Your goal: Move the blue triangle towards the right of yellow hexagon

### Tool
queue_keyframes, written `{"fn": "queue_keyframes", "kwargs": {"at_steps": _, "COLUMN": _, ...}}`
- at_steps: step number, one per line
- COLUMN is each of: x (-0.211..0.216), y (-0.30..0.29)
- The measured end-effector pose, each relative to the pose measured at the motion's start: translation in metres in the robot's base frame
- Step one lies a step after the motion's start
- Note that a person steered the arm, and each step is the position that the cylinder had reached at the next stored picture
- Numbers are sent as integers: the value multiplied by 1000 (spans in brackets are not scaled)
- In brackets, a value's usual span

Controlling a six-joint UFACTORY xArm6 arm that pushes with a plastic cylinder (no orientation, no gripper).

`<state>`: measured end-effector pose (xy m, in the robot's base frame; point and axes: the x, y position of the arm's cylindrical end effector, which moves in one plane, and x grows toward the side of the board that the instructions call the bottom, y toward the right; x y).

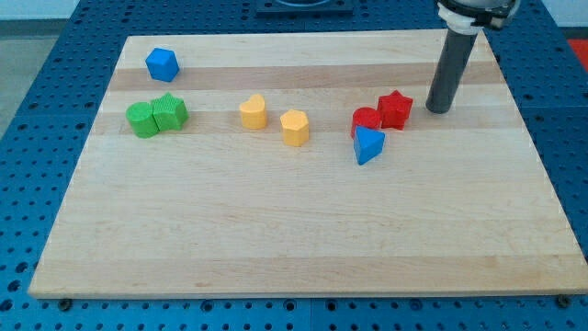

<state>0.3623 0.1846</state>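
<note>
While my tip [437, 109] rests on the pale wooden table [276, 239] just right of the red star block [396, 108], the blue triangle block [368, 145] lies touching the red round block [366, 120], right of the yellow hexagon block [294, 127]. Its apex seems to point toward the view's bottom, long axis roughly upright in view. There is no hand, only the rod.

blue triangle [368, 145] | right of yellow hexagon [295, 128], apart
</note>
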Motion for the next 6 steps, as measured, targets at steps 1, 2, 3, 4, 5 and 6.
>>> {"fn": "queue_keyframes", "kwargs": {"at_steps": 1, "x": 30, "y": 0}}
{"fn": "queue_keyframes", "kwargs": {"at_steps": 2, "x": 78, "y": -23}}
{"fn": "queue_keyframes", "kwargs": {"at_steps": 3, "x": 80, "y": -63}}
{"fn": "queue_keyframes", "kwargs": {"at_steps": 4, "x": 81, "y": -94}}
{"fn": "queue_keyframes", "kwargs": {"at_steps": 5, "x": 81, "y": -119}}
{"fn": "queue_keyframes", "kwargs": {"at_steps": 6, "x": 81, "y": -138}}
